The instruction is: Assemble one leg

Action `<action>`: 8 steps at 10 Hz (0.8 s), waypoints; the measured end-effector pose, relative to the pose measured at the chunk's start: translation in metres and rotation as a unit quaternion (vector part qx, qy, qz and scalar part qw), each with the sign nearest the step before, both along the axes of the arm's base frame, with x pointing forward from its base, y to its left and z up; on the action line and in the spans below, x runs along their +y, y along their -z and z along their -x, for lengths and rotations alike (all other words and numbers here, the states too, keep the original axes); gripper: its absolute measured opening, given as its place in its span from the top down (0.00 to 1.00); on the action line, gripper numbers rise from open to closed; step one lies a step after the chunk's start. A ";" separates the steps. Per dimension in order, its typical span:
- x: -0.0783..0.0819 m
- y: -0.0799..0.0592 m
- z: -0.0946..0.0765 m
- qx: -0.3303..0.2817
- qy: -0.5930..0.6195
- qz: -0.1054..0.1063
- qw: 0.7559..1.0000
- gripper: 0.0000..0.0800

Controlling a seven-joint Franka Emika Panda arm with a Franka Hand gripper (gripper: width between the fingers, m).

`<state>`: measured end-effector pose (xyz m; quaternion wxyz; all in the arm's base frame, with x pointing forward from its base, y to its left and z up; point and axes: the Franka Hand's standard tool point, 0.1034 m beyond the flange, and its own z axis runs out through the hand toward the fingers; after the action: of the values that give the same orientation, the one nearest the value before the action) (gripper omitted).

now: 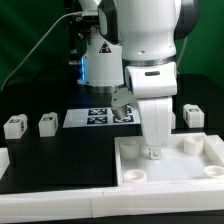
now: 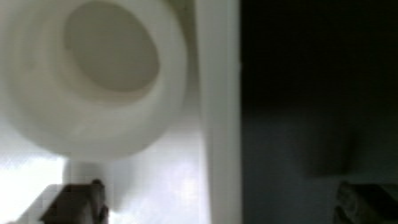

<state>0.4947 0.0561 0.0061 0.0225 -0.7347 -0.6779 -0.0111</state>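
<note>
Above the smooth white tray (image 1: 178, 170), claw (image 1: 152, 152) spread.

Seemingly four loose legs (image 1: 14, 125) (image 1: 47, 123) (image 1: 193, 115), one large white tray (image 1: 176, 166), one flat marker board (image 1: 76, 119).

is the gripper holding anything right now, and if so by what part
Nothing, as far as the blurry wrist view shows: the gripper is open, with a round white part in view but not held.

Exterior evenly bright; wrist view dim, claw (image 2: 222, 204) perhaps defocused.
</note>
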 end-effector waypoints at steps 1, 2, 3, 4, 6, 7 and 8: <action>0.000 0.000 0.000 0.000 0.000 0.000 1.000 0.19; 0.000 0.000 0.000 0.000 0.000 0.000 1.000 0.19; 0.000 0.000 0.000 0.000 0.000 0.000 1.000 0.19; 0.000 0.000 0.000 0.000 0.000 0.000 1.000 0.19; 0.000 -0.001 0.000 0.000 0.001 0.000 1.000 0.19; 0.000 -0.011 0.003 -0.002 0.038 0.003 0.999 0.19; 0.005 -0.022 0.014 -0.001 0.077 0.007 0.997 0.19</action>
<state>0.4808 0.0611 0.0278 0.0157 -0.7848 -0.6195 -0.0093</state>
